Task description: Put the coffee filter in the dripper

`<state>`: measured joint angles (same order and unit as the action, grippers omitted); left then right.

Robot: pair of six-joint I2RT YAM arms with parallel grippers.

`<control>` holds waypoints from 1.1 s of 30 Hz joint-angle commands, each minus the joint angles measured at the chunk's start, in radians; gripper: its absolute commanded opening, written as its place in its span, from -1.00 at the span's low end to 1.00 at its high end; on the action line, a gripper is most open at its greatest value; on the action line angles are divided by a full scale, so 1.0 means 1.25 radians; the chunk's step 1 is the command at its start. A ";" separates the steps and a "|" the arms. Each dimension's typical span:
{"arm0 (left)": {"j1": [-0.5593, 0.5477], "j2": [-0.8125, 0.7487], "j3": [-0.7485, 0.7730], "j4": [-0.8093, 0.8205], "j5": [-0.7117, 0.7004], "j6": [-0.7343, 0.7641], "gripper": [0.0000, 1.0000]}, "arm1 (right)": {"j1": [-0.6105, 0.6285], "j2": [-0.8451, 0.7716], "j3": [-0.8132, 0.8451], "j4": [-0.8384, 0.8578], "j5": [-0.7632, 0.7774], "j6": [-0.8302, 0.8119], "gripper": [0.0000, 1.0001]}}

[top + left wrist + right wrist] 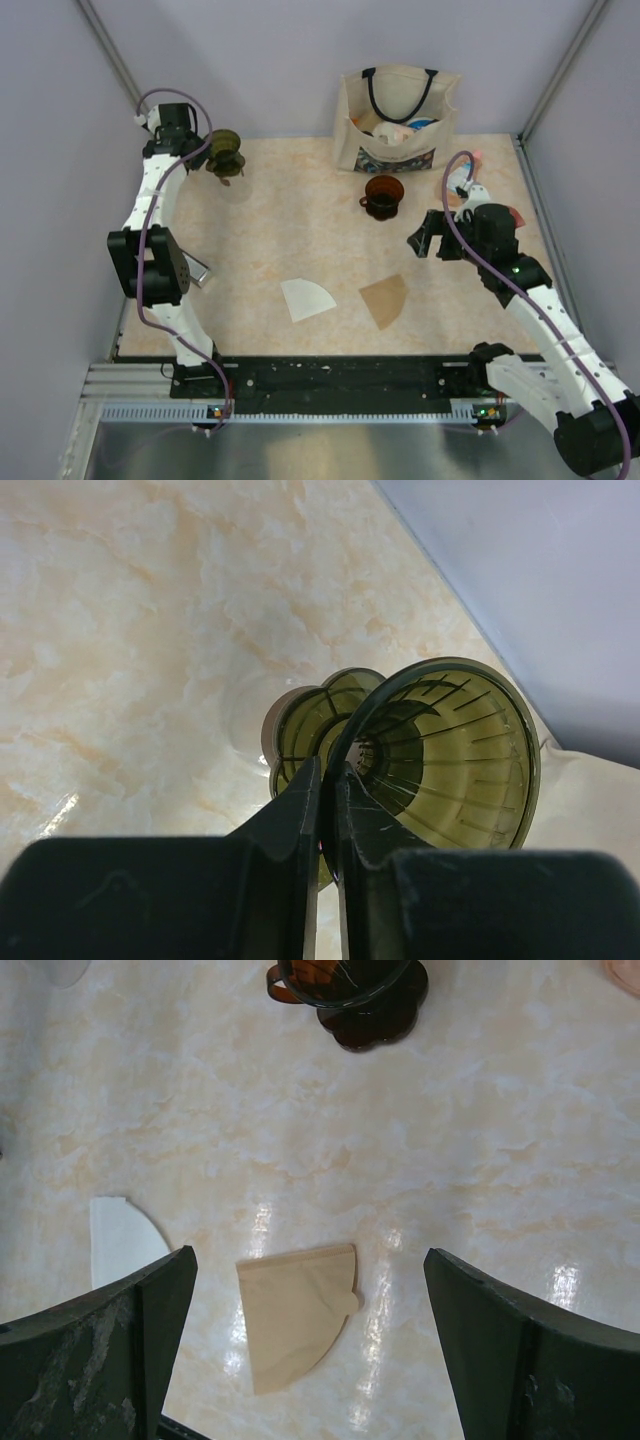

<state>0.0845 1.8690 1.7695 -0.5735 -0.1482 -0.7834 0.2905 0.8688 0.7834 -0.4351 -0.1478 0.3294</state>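
Left pincer is clamped on the rim of the green dripper at 10 o'clock on the table, mouth tipped sideways, probably presenting it for loading. Right pincer is wide apart, hovering by the brown filter near 6 o'clock. White filter lies at its 9; neither is loaded yet.

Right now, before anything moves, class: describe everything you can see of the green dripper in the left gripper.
The dripper is a translucent olive-green cone, plastic by its look, ribbed inside down to a central hole, with a scalloped base flange. It is tipped, mouth toward the left wrist camera. The left gripper is shut on its wall at the rim, over the far-left corner of the table. It holds nothing.
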 commanded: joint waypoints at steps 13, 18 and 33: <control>0.002 -0.055 0.053 -0.030 -0.036 0.030 0.23 | 0.001 -0.019 0.010 0.015 0.015 -0.001 0.93; 0.004 -0.073 0.059 -0.025 -0.024 0.044 0.60 | 0.000 -0.020 0.011 0.015 0.018 0.002 0.95; -0.038 -0.401 -0.217 0.009 0.051 0.143 0.98 | 0.001 -0.067 0.007 0.012 -0.029 -0.001 0.98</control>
<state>0.0597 1.5444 1.6505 -0.5900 -0.1089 -0.6712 0.2905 0.8265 0.7834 -0.4355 -0.1440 0.3325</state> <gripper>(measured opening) 0.987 0.988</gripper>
